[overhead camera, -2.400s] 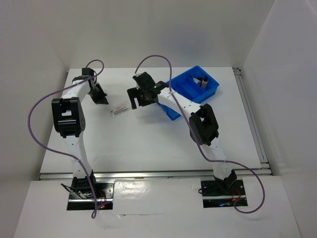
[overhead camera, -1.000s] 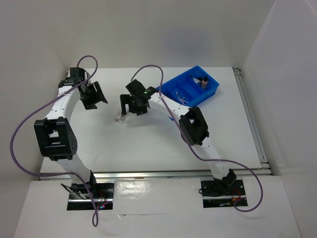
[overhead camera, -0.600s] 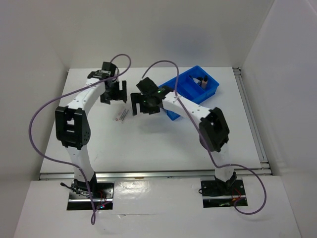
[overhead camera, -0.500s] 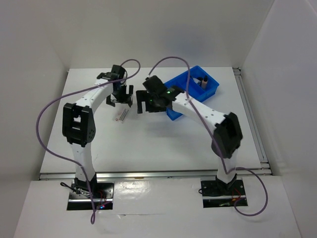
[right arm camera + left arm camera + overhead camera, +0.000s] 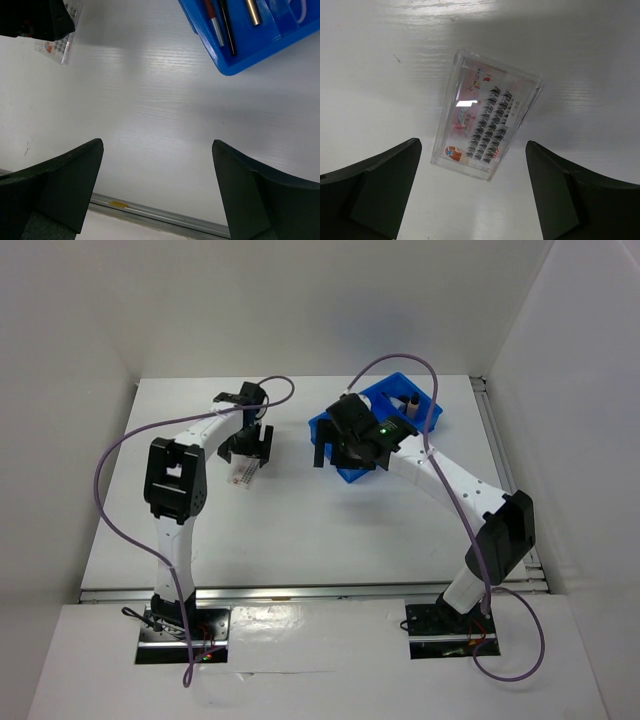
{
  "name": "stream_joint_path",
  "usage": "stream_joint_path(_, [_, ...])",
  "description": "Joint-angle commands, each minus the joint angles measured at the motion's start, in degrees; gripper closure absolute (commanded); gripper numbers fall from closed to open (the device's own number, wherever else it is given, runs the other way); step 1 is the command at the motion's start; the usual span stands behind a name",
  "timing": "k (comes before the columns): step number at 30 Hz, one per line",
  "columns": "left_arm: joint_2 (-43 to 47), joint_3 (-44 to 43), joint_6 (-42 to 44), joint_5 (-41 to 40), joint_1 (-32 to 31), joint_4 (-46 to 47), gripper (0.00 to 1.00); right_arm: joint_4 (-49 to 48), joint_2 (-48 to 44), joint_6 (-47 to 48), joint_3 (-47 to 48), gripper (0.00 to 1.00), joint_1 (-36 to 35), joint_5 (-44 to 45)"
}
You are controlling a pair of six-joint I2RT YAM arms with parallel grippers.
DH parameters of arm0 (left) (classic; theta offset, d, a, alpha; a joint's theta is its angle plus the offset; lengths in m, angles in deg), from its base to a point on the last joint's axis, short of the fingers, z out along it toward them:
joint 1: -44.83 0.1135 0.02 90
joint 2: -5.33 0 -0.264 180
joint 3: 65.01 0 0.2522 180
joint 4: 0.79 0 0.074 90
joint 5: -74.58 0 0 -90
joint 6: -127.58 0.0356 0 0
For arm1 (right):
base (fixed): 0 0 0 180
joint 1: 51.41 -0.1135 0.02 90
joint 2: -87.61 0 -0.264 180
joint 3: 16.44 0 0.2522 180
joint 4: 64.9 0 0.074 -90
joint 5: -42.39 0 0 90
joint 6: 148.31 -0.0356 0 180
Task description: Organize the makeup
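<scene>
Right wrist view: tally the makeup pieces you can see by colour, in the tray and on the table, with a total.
Red pencil, in the blue tray: 1
Black stick, in the tray: 1
Bronze-ended piece, in the tray: 1
Pale loop, cut off by the frame edge: 1
Clear lash case, outside the tray: 1
Total: 5

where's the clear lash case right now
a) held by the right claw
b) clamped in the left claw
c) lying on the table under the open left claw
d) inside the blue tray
c: the lash case lies flat on the table, and the left claw hangs over it with its fingers spread wide, neither one touching the case.
</scene>
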Motion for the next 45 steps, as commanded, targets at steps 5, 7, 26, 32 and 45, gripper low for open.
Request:
stream_joint_path(5, [-3.01, -0.78, 0.83, 0.56, 0.22, 0.32, 0.0, 1.14, 0.33, -0.05, 0.87, 0.03, -0.11, 1.74])
stream_joint_path(7, [-3.55, -0.78, 0.83, 2.75, 0.74, 0.84, 0.0, 1.14, 0.33, -0.04, 0.87, 0.03, -0.11, 1.74])
stream_joint_path(26, [-2.15, 2.04, -0.31, 10.75, 1.8, 1.64, 0.32, -0.44, 0.33, -0.04, 0.35, 0.03, 0.94, -0.54])
stream_joint_path(32, [4.62, 1.51, 1.88, 24.86, 1.8, 1.11, 0.54, -7.46, -2.04, 4.77, -1.76, 0.03, 7.61, -15.29])
stream_joint_path(45, [22.81, 10.81, -3.47, 69.1, 1.27, 11.73, 0.69, -23.81, -2.66, 12.35, 1.05, 0.01, 15.17, -43.43])
